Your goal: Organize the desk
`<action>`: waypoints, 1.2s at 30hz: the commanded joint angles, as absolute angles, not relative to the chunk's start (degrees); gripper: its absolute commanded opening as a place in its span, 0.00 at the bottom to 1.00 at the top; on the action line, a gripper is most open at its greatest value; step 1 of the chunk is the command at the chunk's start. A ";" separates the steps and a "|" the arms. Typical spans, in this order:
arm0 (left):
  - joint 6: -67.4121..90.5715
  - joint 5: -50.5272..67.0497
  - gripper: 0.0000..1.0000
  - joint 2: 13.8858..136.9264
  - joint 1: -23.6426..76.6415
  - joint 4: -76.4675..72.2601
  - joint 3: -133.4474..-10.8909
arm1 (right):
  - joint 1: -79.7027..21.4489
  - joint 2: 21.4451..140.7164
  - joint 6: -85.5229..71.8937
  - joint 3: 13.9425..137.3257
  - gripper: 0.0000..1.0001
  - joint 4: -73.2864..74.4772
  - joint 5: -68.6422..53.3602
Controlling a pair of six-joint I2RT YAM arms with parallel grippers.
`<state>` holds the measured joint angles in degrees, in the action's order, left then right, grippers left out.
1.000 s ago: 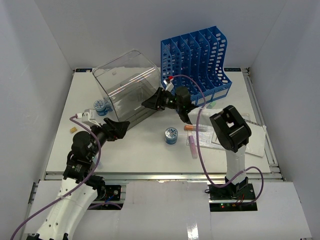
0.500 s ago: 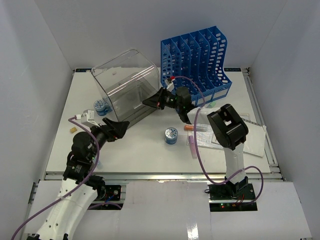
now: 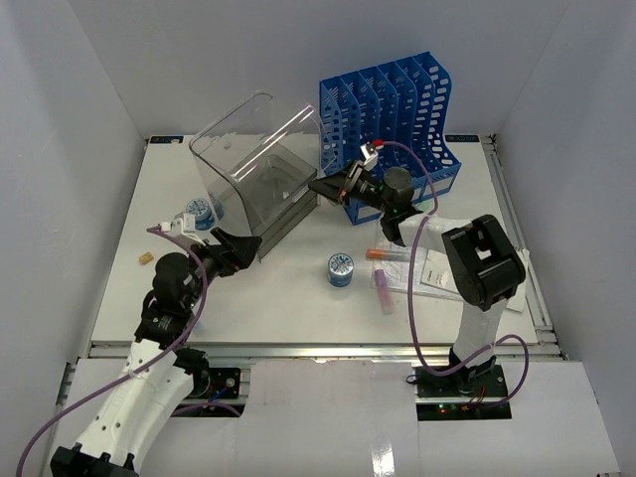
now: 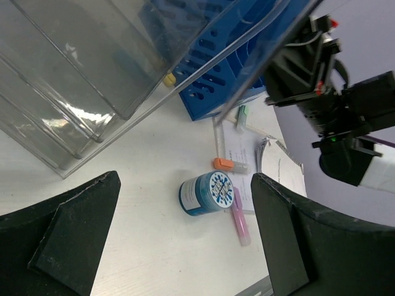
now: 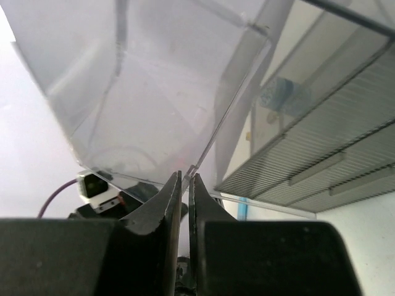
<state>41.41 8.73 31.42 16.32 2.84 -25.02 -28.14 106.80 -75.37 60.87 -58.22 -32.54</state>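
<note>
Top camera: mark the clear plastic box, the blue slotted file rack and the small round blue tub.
clear plastic box (image 3: pixel 253 167), top view, tilted lid.
blue slotted file rack (image 3: pixel 396 104), top view, middle dividers.
small round blue tub (image 3: pixel 340 266), top view, patterned lid.

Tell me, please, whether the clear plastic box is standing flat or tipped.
Flat: the clear plastic box stands flat on the desk, its lid raised at a slant, the lid's edge held high and pinched in the shut right gripper.

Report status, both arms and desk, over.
Status: left end effector open by clear box; right end effector shut on its lid, lid raised; desk cluttered: small blue tub, pink marker, papers.
</note>
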 commanded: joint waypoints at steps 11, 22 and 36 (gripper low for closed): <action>39.50 22.13 0.98 35.39 16.46 -11.51 -28.87 | -28.76 97.63 -73.60 58.25 0.08 -65.57 -32.17; 40.34 21.09 0.96 44.00 16.52 -14.00 -35.06 | -29.53 95.94 -71.85 57.75 0.08 -65.00 -32.52; 42.97 25.18 0.31 51.24 16.61 -15.32 -40.47 | -30.50 94.31 -62.41 57.51 0.17 -62.70 -35.99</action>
<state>42.36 23.19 52.22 16.36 -13.90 -38.11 -29.47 97.09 -70.59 57.21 -59.68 -32.67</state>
